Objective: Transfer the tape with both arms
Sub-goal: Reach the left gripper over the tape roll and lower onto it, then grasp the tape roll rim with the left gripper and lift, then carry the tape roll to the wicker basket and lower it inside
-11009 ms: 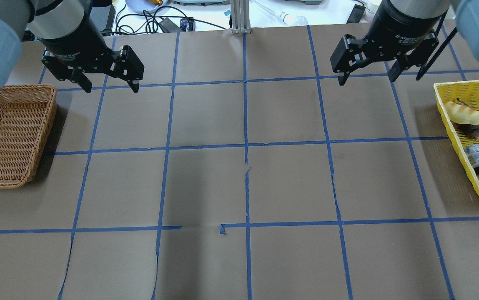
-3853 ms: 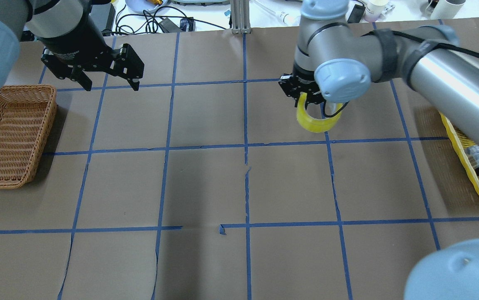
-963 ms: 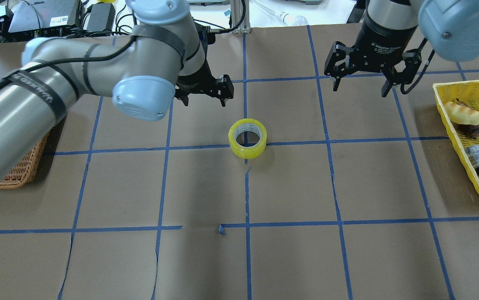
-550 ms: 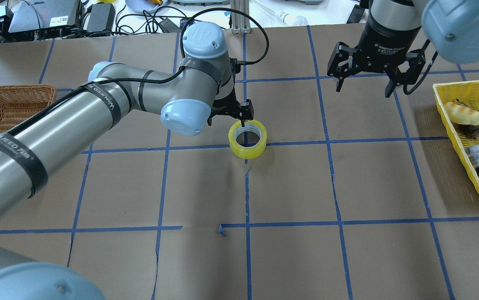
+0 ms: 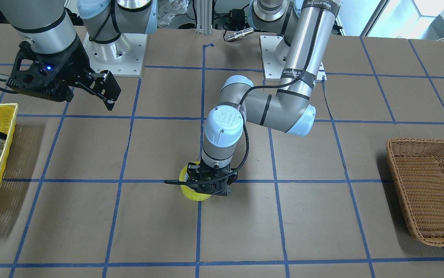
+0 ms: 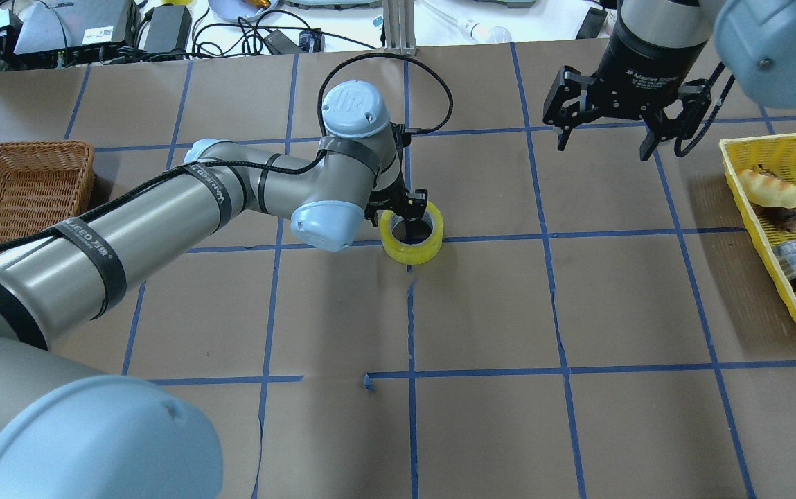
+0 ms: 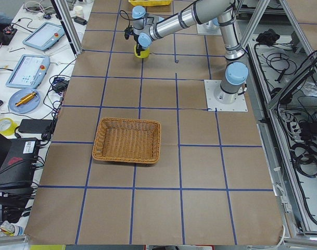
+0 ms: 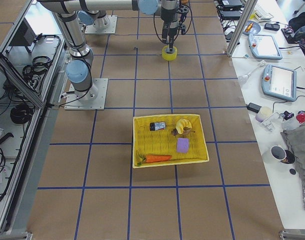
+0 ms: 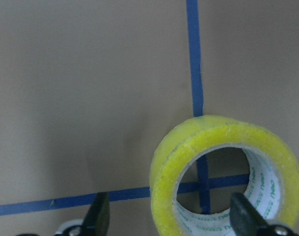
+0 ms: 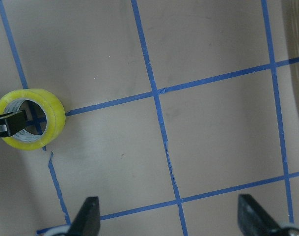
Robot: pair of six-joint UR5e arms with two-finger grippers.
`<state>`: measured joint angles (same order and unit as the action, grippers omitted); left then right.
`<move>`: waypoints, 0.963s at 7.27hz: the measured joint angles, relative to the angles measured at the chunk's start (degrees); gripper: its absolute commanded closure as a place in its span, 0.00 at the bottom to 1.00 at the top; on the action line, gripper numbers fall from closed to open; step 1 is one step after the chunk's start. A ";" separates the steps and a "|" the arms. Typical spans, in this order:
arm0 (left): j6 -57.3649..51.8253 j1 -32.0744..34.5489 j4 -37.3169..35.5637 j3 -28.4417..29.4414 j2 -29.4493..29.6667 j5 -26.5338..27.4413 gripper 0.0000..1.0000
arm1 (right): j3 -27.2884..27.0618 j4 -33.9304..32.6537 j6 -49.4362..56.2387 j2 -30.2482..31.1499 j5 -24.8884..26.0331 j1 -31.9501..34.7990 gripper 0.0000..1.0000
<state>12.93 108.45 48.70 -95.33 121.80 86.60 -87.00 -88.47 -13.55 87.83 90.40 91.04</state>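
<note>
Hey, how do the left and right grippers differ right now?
The left gripper is down at the tape in the table's middle; the right gripper hangs high, off toward the yellow basket. The left gripper's fingers straddle the tape's wall, one inside its hole; the right gripper has nothing between its fingers. Both are black, two-fingered and open.
</note>
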 measured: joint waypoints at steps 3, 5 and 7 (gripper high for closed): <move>-0.17 -0.38 0.26 0.24 -1.11 0.57 1.00 | 0.06 -0.07 1.33 1.06 0.01 -0.14 0.00; -2.14 -4.26 6.88 2.97 -4.14 1.03 1.00 | 0.02 -0.15 3.80 1.40 0.21 -0.16 0.00; -11.97 -14.05 15.88 6.51 -7.54 1.90 1.00 | -0.03 0.00 4.31 1.71 0.19 -0.26 0.00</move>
<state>0.96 94.39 64.58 -88.82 114.26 88.49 -87.03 -88.47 -9.25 89.54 90.59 90.79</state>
